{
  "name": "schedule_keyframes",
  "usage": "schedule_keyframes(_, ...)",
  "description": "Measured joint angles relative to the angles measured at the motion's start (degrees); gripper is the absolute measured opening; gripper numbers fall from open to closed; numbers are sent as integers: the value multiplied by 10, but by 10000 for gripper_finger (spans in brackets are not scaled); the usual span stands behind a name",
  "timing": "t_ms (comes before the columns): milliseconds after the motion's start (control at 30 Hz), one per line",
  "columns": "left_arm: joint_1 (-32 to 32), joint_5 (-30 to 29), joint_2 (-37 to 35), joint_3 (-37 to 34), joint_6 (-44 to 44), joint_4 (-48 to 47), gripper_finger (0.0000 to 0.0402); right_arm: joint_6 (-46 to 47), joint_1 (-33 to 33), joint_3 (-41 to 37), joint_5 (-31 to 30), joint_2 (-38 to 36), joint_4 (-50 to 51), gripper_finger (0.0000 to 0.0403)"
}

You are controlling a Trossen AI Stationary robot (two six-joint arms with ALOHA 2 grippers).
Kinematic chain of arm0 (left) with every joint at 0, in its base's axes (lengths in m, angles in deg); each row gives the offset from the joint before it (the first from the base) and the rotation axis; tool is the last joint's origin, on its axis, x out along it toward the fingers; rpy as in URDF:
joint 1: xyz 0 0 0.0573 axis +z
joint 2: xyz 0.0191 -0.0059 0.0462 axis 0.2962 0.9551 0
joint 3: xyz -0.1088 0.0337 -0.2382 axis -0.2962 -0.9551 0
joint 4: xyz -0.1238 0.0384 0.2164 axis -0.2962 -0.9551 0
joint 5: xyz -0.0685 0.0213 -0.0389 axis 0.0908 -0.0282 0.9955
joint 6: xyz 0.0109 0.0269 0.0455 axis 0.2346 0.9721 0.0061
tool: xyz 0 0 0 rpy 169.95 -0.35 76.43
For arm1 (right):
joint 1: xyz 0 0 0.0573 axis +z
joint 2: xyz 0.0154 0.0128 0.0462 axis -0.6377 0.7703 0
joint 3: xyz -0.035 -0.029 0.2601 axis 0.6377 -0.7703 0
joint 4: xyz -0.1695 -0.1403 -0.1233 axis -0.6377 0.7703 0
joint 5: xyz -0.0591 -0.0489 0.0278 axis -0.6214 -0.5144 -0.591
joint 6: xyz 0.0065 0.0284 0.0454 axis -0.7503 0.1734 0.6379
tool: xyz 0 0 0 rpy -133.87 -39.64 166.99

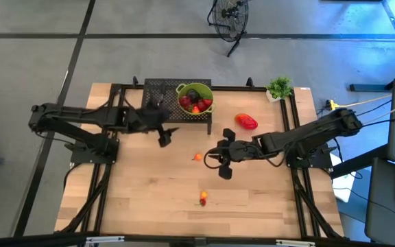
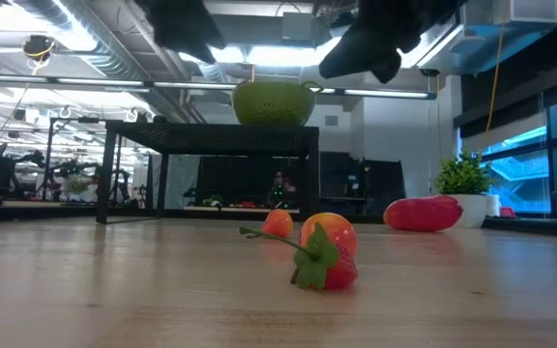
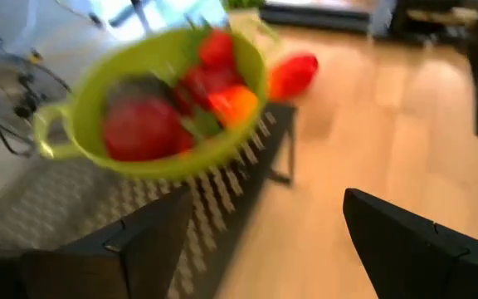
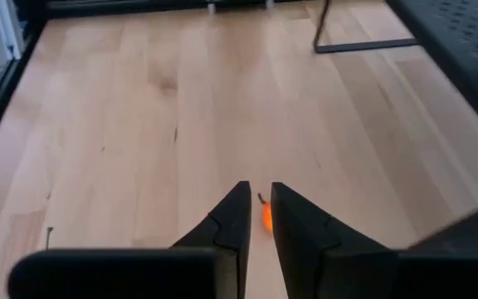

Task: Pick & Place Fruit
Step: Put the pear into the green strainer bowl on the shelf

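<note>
A lime-green handled bowl (image 1: 182,88) (image 3: 164,166) stands on a black mesh stand (image 1: 158,89) and holds several red and orange fruit pieces (image 3: 143,129). My left gripper (image 1: 164,135) (image 3: 268,199) hovers open and empty beside the stand. A small orange fruit (image 1: 197,157) (image 4: 266,216) lies on the table. My right gripper (image 1: 214,156) (image 4: 257,193) hangs above it, raised, fingers shut to a narrow slit and touching nothing. A red-orange strawberry (image 1: 203,199) (image 2: 329,251) lies nearer the near edge. A glossy red oblong fruit (image 1: 246,121) (image 2: 422,214) lies right of the stand.
A small potted plant (image 1: 279,88) (image 2: 465,184) stands at the far right corner. The stand's legs (image 2: 309,174) rise from the table by the far edge. Bare wood lies across the near half of the table around the strawberry.
</note>
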Motion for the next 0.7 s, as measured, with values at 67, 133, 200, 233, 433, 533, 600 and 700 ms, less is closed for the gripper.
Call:
schedule_keyframes(67, -21, 0, 2, 0, -23, -28, 313, -14, 0, 0, 6, 12, -12, 52)
schedule_keyframes(133, -42, -7, 9, 0, -49, -58, 313, -26, 0, 0, 6, 21, -19, 54)
schedule_keyframes(200, -67, -21, 16, 0, -75, -85, 313, -31, 0, 0, 6, 30, -23, 58)
schedule_keyframes(233, -80, -28, 20, 0, -88, -95, 313, -35, 0, 0, 6, 33, -23, 60)
schedule_keyframes(433, -157, -68, 46, 0, -163, -146, 313, -45, 0, 0, 20, 55, -30, 76)
schedule_keyframes(533, -193, -81, 63, 0, -200, -163, 313, -53, 0, 0, 23, 66, -30, 86)
schedule_keyframes(600, -214, -81, 74, -3, -221, -173, 313, -54, 0, 0, 37, 73, -34, 93)
schedule_keyframes(700, -239, -81, 85, -27, -253, -155, 313, -55, -1, 0, 49, 83, -37, 106)
